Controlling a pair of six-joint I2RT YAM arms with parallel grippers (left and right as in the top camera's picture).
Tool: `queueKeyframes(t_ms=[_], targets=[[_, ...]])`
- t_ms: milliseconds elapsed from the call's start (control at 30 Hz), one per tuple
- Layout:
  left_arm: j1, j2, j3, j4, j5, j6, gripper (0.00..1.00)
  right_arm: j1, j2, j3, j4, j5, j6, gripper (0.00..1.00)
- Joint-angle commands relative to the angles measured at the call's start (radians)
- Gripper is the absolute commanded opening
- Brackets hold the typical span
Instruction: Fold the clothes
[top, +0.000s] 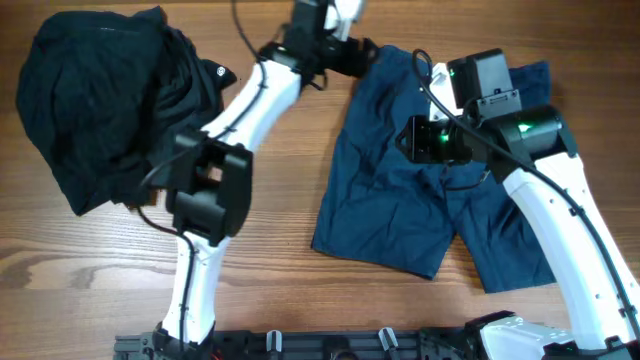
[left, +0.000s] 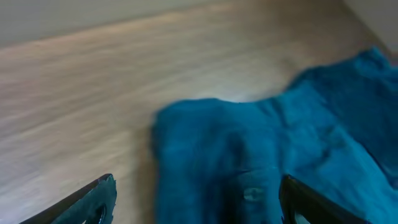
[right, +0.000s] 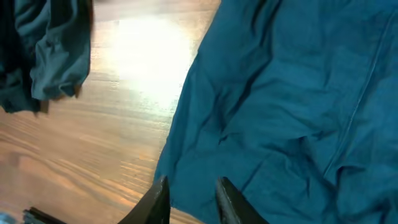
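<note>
Seen from overhead, the navy shorts (top: 400, 210) lie spread and wrinkled on the desk (top: 280, 270), right of centre. A larger black heap of clothing (top: 100, 100) sits at the far left, apart from them. The left arm (top: 250, 100) reaches to the far edge of the shorts, and the right arm (top: 550, 200) reaches over their middle.

In the left wrist view, the left gripper (left: 198, 183) has its fingers wide apart and holds nothing. It hangs over a bunched part of the shorts with a small button (left: 252, 194), and bare desk lies to the left.

In the right wrist view, the right gripper (right: 191, 181) has its fingers only slightly apart, with nothing seen clamped between them. It is above the near left edge of the shorts, and the black heap is at the far left.
</note>
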Motion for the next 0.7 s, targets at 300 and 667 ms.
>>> queueKeyframes(t_ms=[300, 667], targets=[[-0.124, 0.137, 0.013, 0.068, -0.090, 0.011, 0.83, -0.280, -0.035, 0.007, 0.155, 0.032, 0.074, 0.24], [-0.128, 0.221, 0.013, 0.101, -0.256, -0.003, 0.83, -0.312, -0.035, 0.007, 0.134, 0.032, 0.064, 0.25]])
